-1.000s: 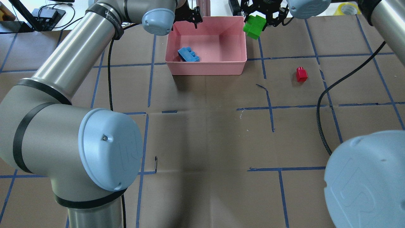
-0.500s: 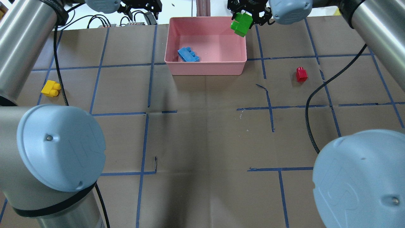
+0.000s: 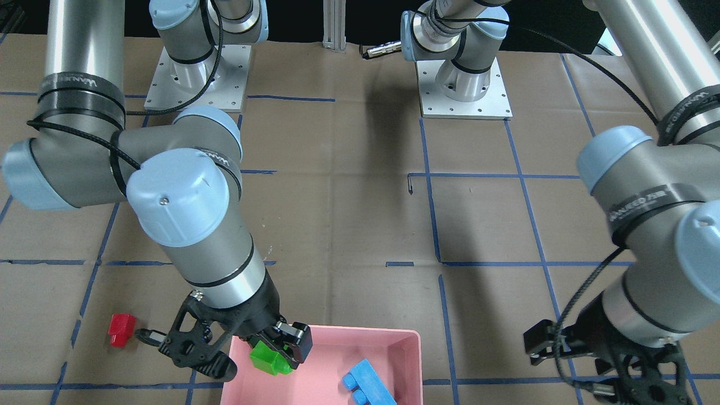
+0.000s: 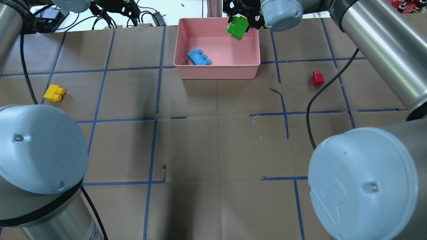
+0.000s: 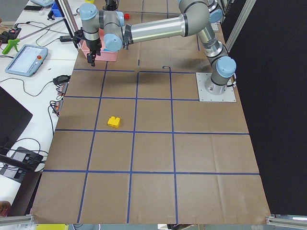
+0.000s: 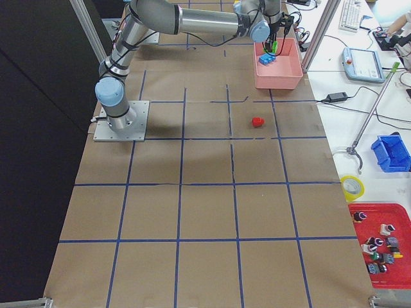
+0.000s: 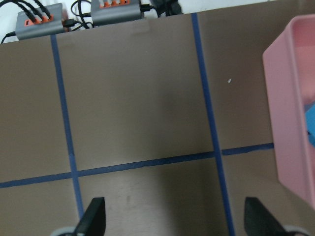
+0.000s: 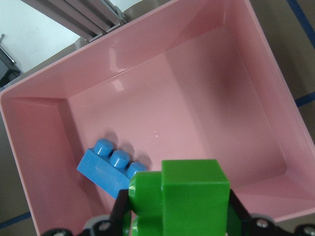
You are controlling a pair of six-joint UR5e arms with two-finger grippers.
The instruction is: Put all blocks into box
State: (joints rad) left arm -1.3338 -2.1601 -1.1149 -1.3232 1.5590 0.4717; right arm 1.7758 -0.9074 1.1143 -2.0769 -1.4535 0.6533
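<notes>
My right gripper (image 4: 239, 22) is shut on the green brick (image 4: 237, 27) and holds it above the far right part of the pink box (image 4: 217, 67). In the right wrist view the green brick (image 8: 182, 201) hangs over the box floor (image 8: 197, 113). The light blue brick (image 4: 198, 57) lies inside the box at its left. The yellow brick (image 4: 54, 93) lies on the table at the far left. The red brick (image 4: 318, 78) lies right of the box. My left gripper (image 7: 174, 226) is open and empty over bare table, left of the box.
Brown paper with a grid of blue tape covers the table (image 4: 213, 140). Cables and power strips (image 7: 74, 14) lie past the far edge. A black cable (image 4: 320, 96) hangs from my right arm near the red brick.
My right gripper has carried the green brick leftward, from beside the box's right wall to above its inside. My left arm has swung left away from the box, uncovering the yellow brick.
</notes>
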